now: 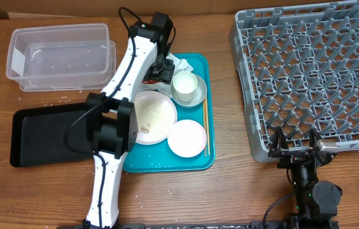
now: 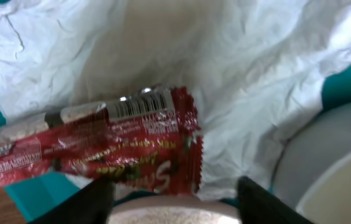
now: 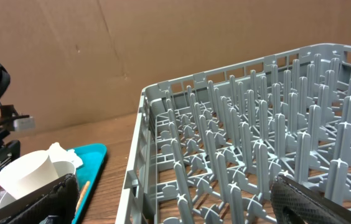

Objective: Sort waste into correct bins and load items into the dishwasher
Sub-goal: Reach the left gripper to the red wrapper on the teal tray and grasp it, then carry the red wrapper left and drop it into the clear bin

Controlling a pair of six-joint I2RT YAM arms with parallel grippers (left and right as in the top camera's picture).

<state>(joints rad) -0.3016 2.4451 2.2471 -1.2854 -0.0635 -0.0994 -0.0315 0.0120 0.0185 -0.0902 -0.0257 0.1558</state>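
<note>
My left gripper [image 1: 161,69] hangs open over the back of the teal tray [image 1: 200,114], just above a red snack wrapper [image 2: 101,146] lying on a crumpled white napkin [image 2: 182,56]. Its black fingers [image 2: 172,202] straddle the wrapper's lower edge without holding it. On the tray are a white cup [image 1: 184,84] on a grey saucer [image 1: 198,95], a white plate with crumbs [image 1: 156,114], a small white plate [image 1: 186,138] and chopsticks [image 1: 205,127]. My right gripper [image 1: 294,145] is open and empty at the front edge of the grey dishwasher rack [image 1: 313,76], which also shows in the right wrist view [image 3: 256,155].
A clear plastic bin [image 1: 62,56] stands at the back left. A black tray [image 1: 49,133] lies left of the teal tray. Cardboard walls close the back of the table.
</note>
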